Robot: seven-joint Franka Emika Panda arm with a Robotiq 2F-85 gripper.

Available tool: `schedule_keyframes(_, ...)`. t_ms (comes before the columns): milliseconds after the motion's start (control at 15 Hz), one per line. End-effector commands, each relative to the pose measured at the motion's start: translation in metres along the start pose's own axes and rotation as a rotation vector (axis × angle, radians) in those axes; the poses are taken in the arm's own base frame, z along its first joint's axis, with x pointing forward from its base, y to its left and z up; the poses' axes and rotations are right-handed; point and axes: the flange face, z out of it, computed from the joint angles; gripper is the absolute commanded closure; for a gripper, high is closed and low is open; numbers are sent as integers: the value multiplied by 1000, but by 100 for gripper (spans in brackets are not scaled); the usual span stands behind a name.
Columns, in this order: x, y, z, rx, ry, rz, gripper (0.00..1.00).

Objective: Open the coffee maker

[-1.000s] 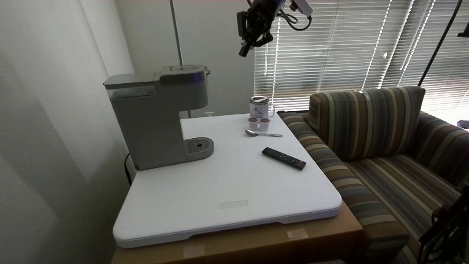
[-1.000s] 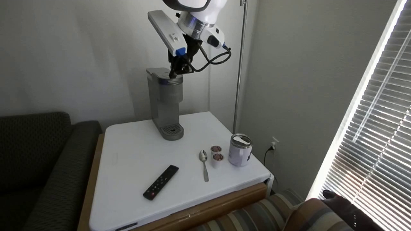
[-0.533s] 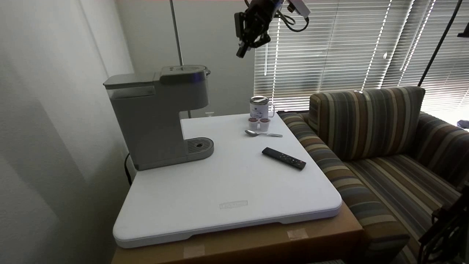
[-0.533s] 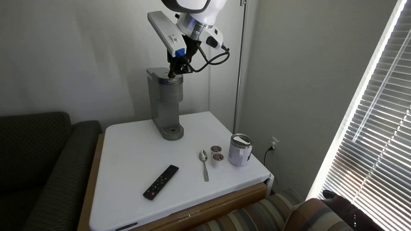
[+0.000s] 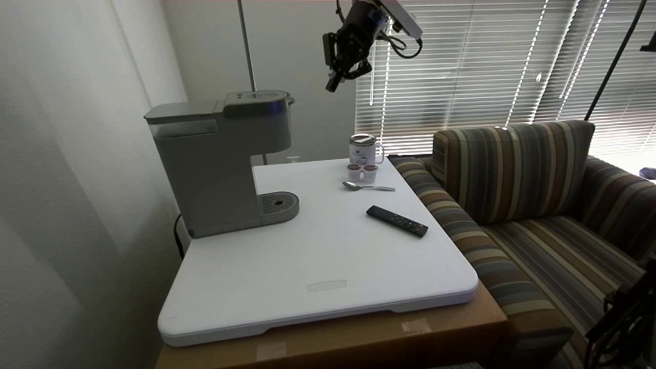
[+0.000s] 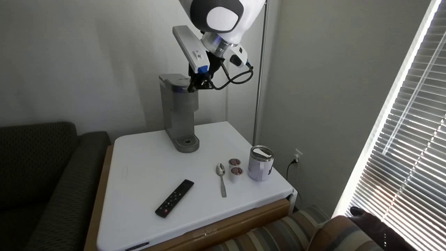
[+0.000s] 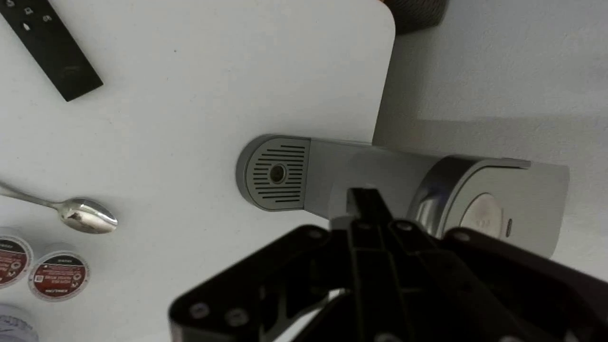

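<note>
The gray coffee maker (image 5: pixel 220 174) stands upright at the wall end of the white table, also seen in an exterior view (image 6: pixel 177 115). Its top lid (image 5: pixel 259 97) lies flat and closed, with a small lip at the front of the brew head. In the wrist view its top (image 7: pixel 534 204) is at the right, partly covered by my fingers. My gripper (image 5: pixel 331 88) is in the air in front of the brew head, near lid height and apart from it. In an exterior view the gripper (image 6: pixel 191 90) overlaps the head. In the wrist view its fingertips (image 7: pixel 363 194) are together and empty.
A black remote (image 6: pixel 174 198), a spoon (image 6: pixel 221 179), two coffee pods (image 6: pixel 236 170) and a lidded mug (image 6: pixel 260 165) are on the white table (image 6: pixel 146 164). The wall (image 5: pixel 92 154) is behind the machine. A striped armchair (image 5: pixel 512 174) adjoins the table.
My gripper has moved down, and slightly left in one exterior view and right in the other, coming nearer the brew head. The coffee maker and table objects have not moved.
</note>
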Motion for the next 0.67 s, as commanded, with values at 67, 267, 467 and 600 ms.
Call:
schedule_keyframes(67,22,5,12,61,-29,29,100)
schedule_keyframes(267,28,-1,26,77,-45,26,100)
schedule_keyframes(467,31,-7,37,94,-64,34,100)
schedule_keyframes(600,32,-7,41,108,-69,35,100)
